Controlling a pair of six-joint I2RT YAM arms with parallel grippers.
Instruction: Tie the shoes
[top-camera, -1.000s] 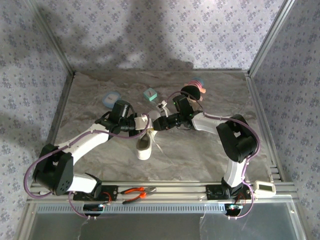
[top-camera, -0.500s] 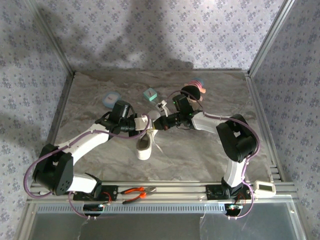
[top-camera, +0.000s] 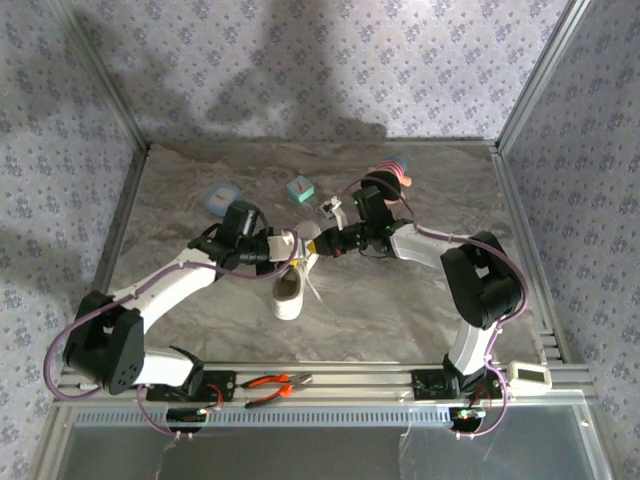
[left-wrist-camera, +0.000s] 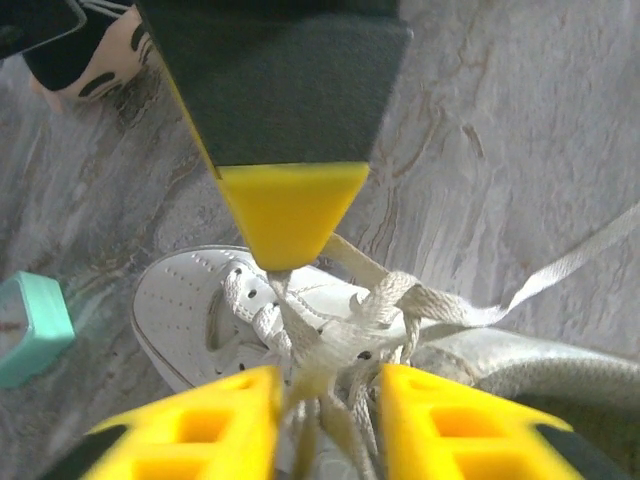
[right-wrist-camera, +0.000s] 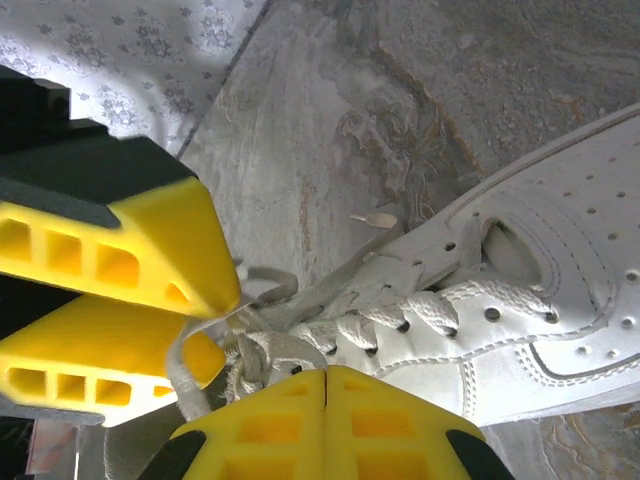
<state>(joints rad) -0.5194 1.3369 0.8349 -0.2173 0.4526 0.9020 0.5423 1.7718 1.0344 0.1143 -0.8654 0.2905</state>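
Sneaker (top-camera: 289, 291) lies mid-table (top-camera: 400, 310), laces (left-wrist-camera: 345, 330) knotted over its tongue, a strand clamped by right end effector, left end effector (left-wrist-camera: 325, 385) opening around the laces; tightening judged underway, opposite outward pulls needed next.

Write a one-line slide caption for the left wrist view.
Left gripper opening around white laces above the sneaker, right gripper opposite.

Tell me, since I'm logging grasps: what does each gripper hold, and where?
Both are at the sneaker's laces at the knot over the tongue: the left gripper is opening around strands there, and the right gripper is shut on lace there too.
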